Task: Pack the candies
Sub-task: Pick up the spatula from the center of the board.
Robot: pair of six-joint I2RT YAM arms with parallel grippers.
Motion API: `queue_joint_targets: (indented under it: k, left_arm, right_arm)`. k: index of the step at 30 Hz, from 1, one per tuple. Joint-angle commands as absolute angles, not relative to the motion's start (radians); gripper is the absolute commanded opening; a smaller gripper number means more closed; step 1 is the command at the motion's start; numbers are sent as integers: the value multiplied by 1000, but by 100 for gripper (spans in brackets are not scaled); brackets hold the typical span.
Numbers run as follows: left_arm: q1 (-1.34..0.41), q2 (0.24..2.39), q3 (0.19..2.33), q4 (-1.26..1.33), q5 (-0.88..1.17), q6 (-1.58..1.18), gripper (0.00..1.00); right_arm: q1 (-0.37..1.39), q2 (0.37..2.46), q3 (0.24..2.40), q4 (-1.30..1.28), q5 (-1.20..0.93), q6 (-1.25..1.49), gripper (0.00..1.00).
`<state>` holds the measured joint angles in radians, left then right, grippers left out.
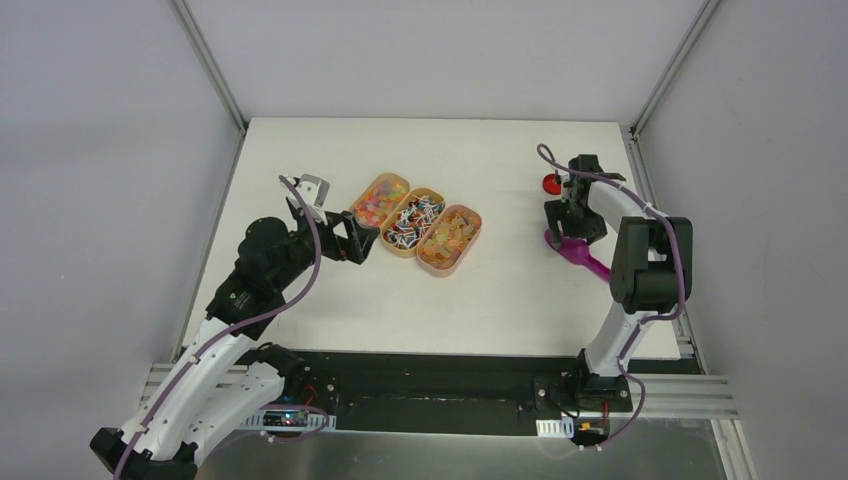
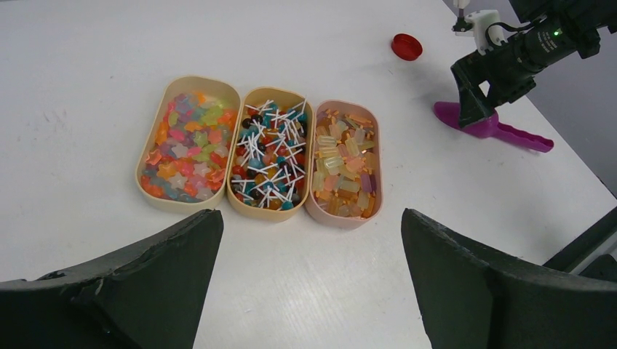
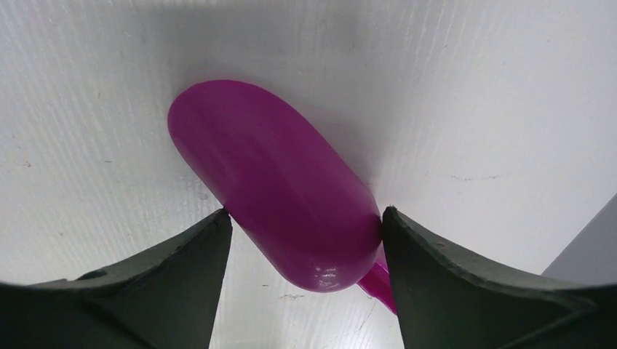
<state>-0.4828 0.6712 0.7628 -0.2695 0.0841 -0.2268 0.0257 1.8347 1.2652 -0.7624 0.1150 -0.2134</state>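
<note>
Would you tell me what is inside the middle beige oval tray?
Small red, blue and dark candies with white sticks fill the middle beige oval tray, hiding its floor and anything beneath.

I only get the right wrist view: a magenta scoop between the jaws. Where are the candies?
Observer: The candies fill three oval trays side by side mid-table, left of the scoop.
Operator: Anything else near the scoop?
Observer: A red disc lies just beyond it, not touching.
Operator: And the left arm?
Observer: The left jaws stand open and empty, near the trays, facing them.
</note>
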Motion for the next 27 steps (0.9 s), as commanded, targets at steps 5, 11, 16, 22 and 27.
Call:
queue_joint_targets:
  k: [5, 11, 16, 22, 27]
  left_arm:
    - [-477, 661, 759, -256, 86, -222, 97]
    - [-477, 657, 759, -255, 87, -221, 97]
    - [-477, 654, 758, -256, 85, -217, 97]
    - [-477, 653, 756, -255, 78, -216, 97]
    - [-477, 643, 753, -256, 78, -215, 97]
  right_arm:
    - [19, 1856, 1303, -789, 111, -215, 60]
    - [18, 1842, 1330, -797, 85, -165, 51]
    - [18, 1833, 1322, -790, 46, -110, 49]
    - [18, 1806, 1295, -754, 8, -21, 50]
    - [27, 1824, 1275, -785, 7, -65, 64]
